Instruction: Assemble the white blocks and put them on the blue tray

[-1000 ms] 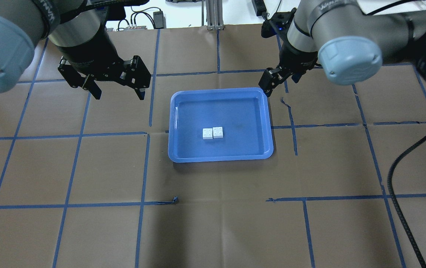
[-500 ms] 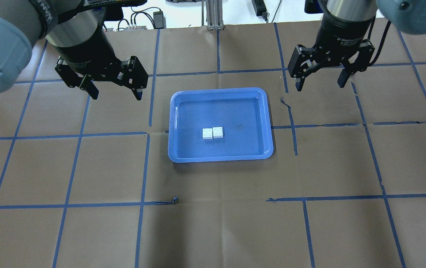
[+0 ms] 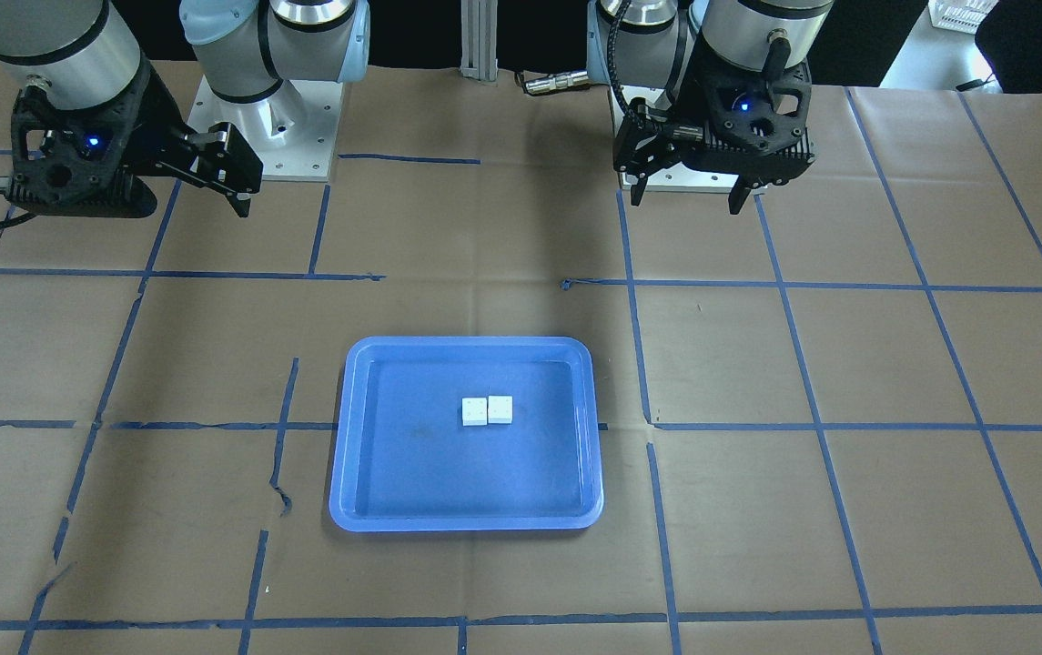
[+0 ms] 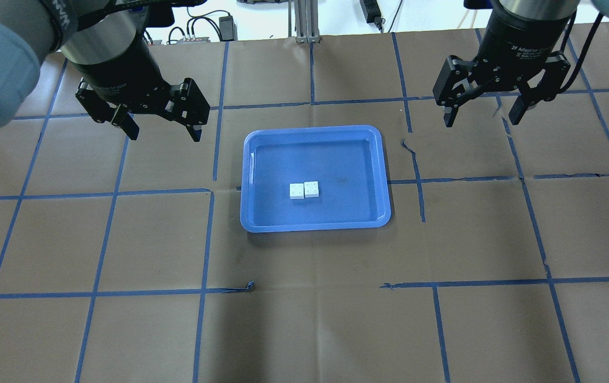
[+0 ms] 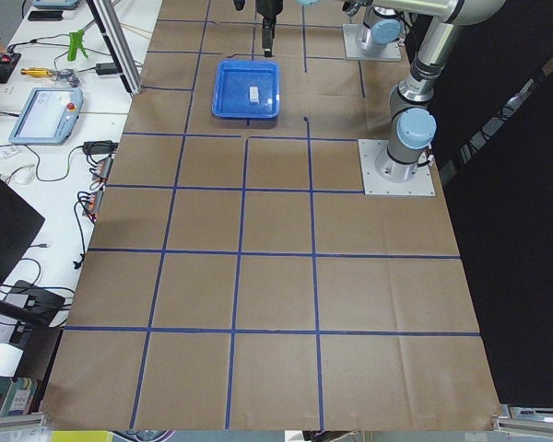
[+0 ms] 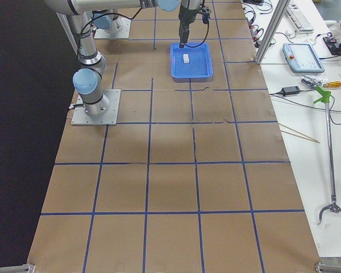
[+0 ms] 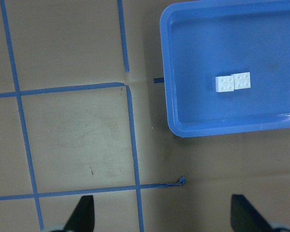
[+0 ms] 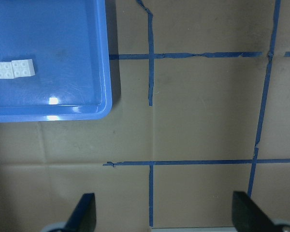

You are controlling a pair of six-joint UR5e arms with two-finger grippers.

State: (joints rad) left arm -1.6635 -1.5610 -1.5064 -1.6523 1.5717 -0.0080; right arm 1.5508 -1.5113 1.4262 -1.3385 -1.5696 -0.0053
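Two white blocks (image 4: 304, 190) touch in one blue tray (image 4: 347, 154); left tool (image 4: 165, 134) and right tool (image 4: 482, 121) gape empty.

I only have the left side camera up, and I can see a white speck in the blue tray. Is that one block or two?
Observer: Two. The left wrist camera shows two white blocks side by side and touching, studs up, not stacked, near the middle of the blue tray.
Operator: Is either gripper holding anything?
Observer: No. From overhead, the left gripper is open and empty, off the tray's far left corner.
Operator: And the right one?
Observer: The right gripper is open and empty too, well off to the right of the tray.
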